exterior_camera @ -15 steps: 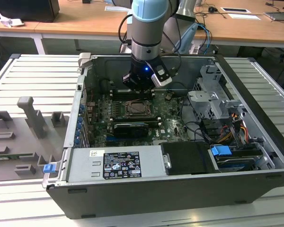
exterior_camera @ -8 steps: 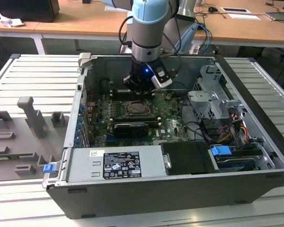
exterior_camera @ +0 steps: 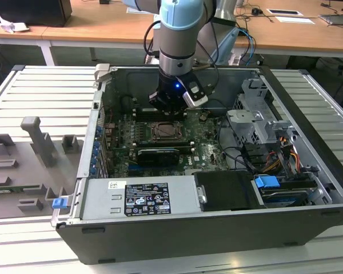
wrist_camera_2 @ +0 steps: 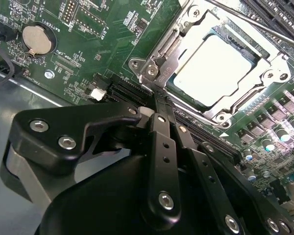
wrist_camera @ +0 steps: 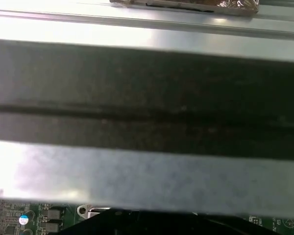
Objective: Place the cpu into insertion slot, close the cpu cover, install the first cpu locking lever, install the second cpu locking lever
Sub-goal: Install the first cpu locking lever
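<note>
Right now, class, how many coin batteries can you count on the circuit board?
1: the coin battery sits on the green circuit board in the second wrist view; the gripper could hide others.

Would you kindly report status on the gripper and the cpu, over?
Gripper shut, fingers together, tip at the cpu cover edge. Cpu seated in insertion slot, cover down over it. Nothing in the way.

The cpu [wrist_camera_2: 216, 71], its pale metal top up, lies flat in the insertion slot [wrist_camera_2: 237, 46], just beyond the tips of the gripper [wrist_camera_2: 159, 100]. The cpu cover [wrist_camera_2: 188, 36], a silver frame, lies down around it, its window showing the chip.
</note>
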You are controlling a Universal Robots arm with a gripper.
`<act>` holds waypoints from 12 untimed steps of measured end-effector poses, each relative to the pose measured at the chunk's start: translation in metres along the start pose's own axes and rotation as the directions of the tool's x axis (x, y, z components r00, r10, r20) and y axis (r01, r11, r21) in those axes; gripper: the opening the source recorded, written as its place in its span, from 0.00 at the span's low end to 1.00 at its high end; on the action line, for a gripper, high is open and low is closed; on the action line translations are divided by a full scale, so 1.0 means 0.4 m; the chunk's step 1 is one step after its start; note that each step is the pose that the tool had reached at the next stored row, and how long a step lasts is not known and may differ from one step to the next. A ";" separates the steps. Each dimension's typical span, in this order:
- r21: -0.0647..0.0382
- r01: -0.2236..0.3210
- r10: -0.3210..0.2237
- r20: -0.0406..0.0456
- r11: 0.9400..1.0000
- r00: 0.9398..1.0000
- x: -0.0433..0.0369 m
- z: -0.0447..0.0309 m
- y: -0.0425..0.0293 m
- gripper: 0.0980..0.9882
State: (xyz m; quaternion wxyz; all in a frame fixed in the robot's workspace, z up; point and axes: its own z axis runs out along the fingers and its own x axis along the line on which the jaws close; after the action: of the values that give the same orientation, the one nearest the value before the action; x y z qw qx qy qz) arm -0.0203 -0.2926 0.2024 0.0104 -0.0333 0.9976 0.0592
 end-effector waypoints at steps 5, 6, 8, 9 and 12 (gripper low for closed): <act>0.001 -0.001 0.001 0.000 1.000 1.000 0.000 0.004 0.000 0.01; 0.001 -0.001 0.001 0.000 1.000 1.000 0.000 0.004 -0.001 0.01; 0.001 -0.001 0.001 0.000 1.000 1.000 0.000 0.004 0.000 0.01; 0.001 -0.001 0.001 0.000 1.000 1.000 0.000 0.001 0.000 0.01; 0.001 -0.001 0.001 0.000 1.000 1.000 -0.001 -0.015 0.002 0.01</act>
State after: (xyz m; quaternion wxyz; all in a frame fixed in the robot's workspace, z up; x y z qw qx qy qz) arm -0.0201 -0.2925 0.2083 0.0104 -0.0330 0.9977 0.0587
